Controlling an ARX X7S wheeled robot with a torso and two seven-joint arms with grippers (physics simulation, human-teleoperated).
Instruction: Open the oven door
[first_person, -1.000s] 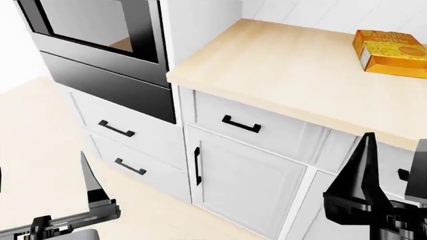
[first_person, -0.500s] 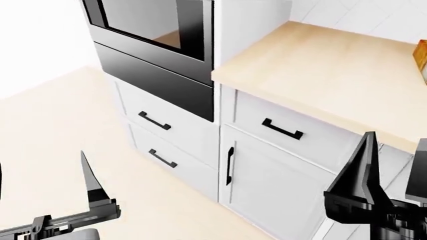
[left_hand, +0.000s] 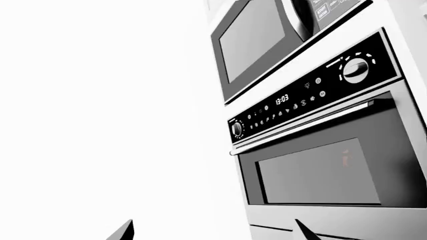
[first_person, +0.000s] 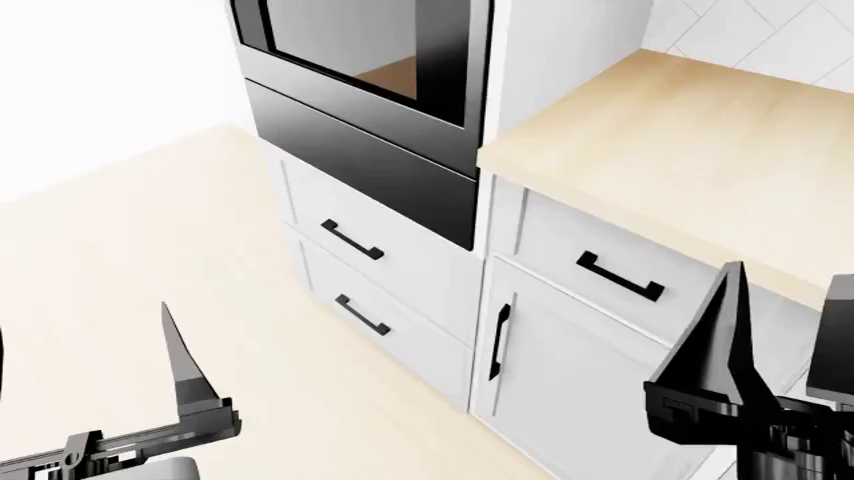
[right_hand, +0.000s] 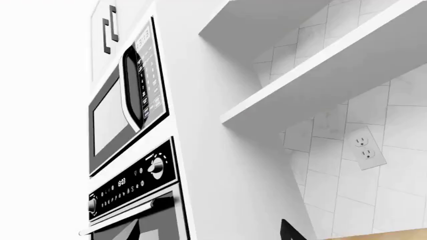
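The oven door (left_hand: 333, 170) is a glossy black panel with a large window, and it is closed. Its silver bar handle (left_hand: 300, 125) runs under the control panel (left_hand: 313, 85). In the head view only the door's lower part (first_person: 374, 40) shows at the top, far ahead of both arms. My left gripper (first_person: 80, 325) hangs low at the left, open and empty. My right gripper (first_person: 781, 310) is low at the right in front of the cabinets, also open and empty. The right wrist view shows the handle (right_hand: 127, 217) edge-on, and the gripper (right_hand: 213, 235) is well short of it.
A built-in microwave (left_hand: 260, 40) sits above the oven. Below the door are a plain black panel (first_person: 360, 160) and two white drawers (first_person: 351, 240). A wooden countertop (first_person: 694, 150) juts out to the right over a cabinet door (first_person: 574, 390). Light floor (first_person: 134, 230) lies to the left.
The head view has swung left, so the oven and cabinets have slid to the right in the picture and the orange box has left it. Both grippers keep their pose.
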